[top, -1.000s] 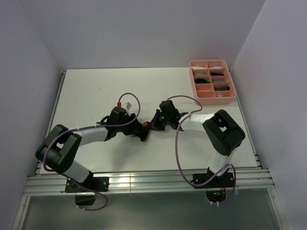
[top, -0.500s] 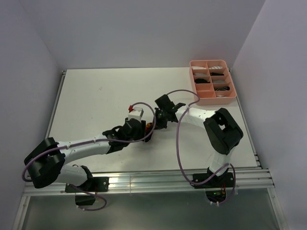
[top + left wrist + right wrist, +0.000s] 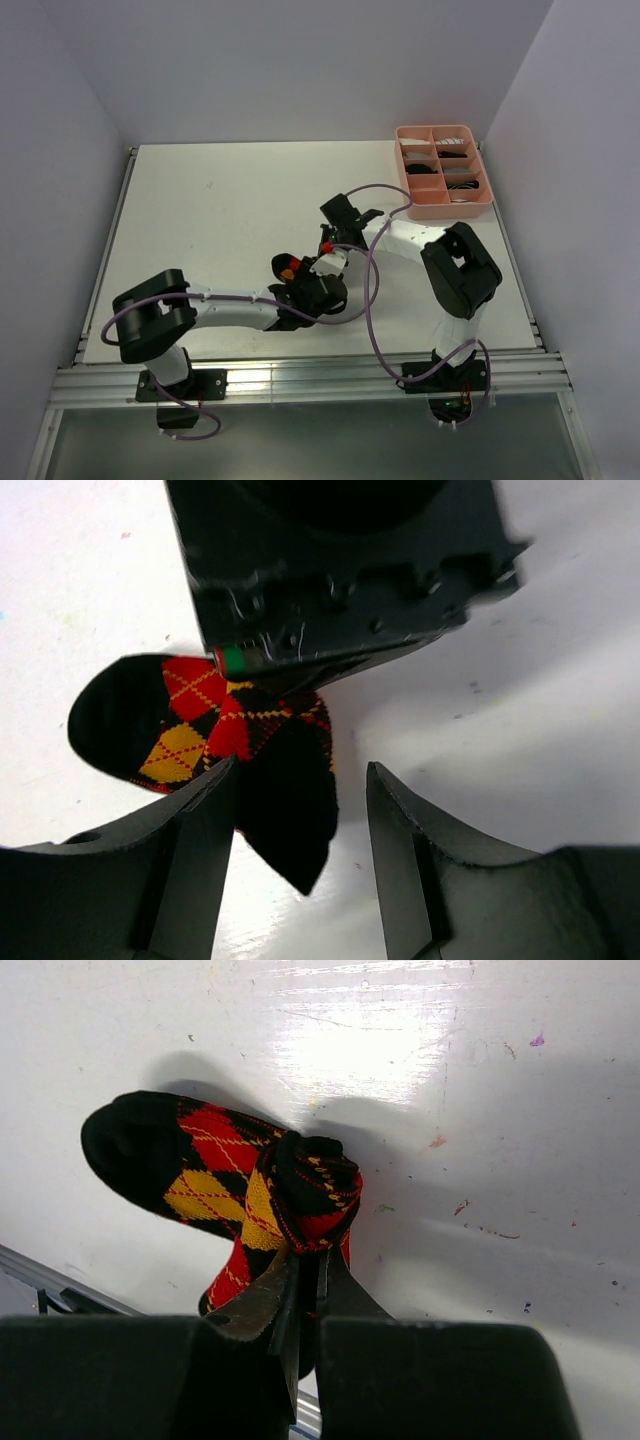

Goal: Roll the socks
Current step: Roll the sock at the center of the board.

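- The right fingers (image 3: pixel 285 1295) are pressed together. They pinch the black fabric argyle sock (image 3: pixel 215 1175) with red, orange and yellow diamonds at a small tight roll just ahead of their tips.
- The rest of the argyle sock spreads unrolled to one side of the right fingers and ends in a rounded black toe. A black flap trails back beneath them.
- The left fingers (image 3: pixel 215 795) stand wide apart and hold nothing. The point of the black flap lies in the gap between them, and in the left wrist view it touches neither.
- The 2 sets of fingers face each other at close quarters, with only the sock between them.
- Whether the sock rests on the white desk (image 3: pixel 220 200) or hangs just above it cannot be told.
- The pink plastic compartment tray (image 3: pixel 440 208) sits well apart, beyond the right fingers.
- The rolling looks partly done: only 1 end is wound and most of the length lies flat.
- Risk 1: if the right fingers let go before the left fingers have a hold, the springy fabric would likely unwind.
- Risk 2: if the left fingers close on the flap's tip alone and pull, they could drag the roll open rather than tighten it.
- Risk 3: the fingers are so near each other that a small misjudged advance could knock them together or trap loose fabric.
- Risk 4: the unrolled toe end may fold or snag as the roll turns, leaving a lopsided bundle.
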Robot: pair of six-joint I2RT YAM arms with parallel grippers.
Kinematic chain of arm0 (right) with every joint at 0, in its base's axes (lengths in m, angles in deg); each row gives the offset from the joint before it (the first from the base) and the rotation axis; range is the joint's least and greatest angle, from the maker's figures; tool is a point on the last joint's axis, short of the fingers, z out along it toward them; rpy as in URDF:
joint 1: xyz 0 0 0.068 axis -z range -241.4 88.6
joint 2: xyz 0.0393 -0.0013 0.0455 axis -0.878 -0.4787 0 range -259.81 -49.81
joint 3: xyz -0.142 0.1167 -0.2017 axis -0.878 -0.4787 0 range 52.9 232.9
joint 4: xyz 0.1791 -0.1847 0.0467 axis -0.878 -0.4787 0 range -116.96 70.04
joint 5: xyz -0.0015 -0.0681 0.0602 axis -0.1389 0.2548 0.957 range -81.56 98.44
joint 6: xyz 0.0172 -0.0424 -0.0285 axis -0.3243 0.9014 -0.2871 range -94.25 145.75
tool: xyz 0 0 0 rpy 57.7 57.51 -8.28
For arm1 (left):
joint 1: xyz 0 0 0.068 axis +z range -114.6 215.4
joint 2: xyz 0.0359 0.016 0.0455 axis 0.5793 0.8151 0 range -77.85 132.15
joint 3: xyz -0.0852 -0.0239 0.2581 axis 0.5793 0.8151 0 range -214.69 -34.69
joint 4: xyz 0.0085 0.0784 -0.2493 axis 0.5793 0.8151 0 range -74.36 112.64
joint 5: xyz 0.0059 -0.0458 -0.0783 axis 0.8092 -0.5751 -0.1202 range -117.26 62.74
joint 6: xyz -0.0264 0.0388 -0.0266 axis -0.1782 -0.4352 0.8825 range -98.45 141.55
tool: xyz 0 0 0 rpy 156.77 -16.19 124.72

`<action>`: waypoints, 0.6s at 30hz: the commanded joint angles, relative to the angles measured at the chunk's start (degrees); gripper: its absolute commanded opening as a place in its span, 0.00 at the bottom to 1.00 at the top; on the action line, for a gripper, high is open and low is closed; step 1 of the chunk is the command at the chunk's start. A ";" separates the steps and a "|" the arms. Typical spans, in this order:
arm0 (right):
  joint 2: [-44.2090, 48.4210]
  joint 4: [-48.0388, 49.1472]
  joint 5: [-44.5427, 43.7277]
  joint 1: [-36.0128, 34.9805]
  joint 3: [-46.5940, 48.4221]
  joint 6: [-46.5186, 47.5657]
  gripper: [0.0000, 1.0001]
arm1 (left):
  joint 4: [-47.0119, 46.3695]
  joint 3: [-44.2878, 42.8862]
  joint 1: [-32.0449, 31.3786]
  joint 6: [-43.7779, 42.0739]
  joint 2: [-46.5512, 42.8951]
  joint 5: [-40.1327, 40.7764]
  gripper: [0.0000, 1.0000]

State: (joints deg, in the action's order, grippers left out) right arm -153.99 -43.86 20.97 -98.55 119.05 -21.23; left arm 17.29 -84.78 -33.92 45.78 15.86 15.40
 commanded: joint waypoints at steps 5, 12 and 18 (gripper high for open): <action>-1.99 -3.96 -0.58 -0.30 0.30 1.81 0.00 | -0.07 -0.89 -0.82 -1.03 5.51 7.79 0.58; -2.08 -2.56 1.17 -0.21 -0.84 1.98 0.00 | 1.07 -1.42 -0.82 0.20 11.74 9.03 0.57; -1.12 0.16 3.46 -0.12 -2.60 1.37 0.00 | 3.62 -1.25 -0.73 3.37 14.48 6.84 0.28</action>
State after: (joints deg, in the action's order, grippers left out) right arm -154.25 -42.46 23.09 -98.48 118.67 -21.04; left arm 17.68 -86.57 -34.92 46.09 27.93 26.15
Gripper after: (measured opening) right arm 0.056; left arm 0.343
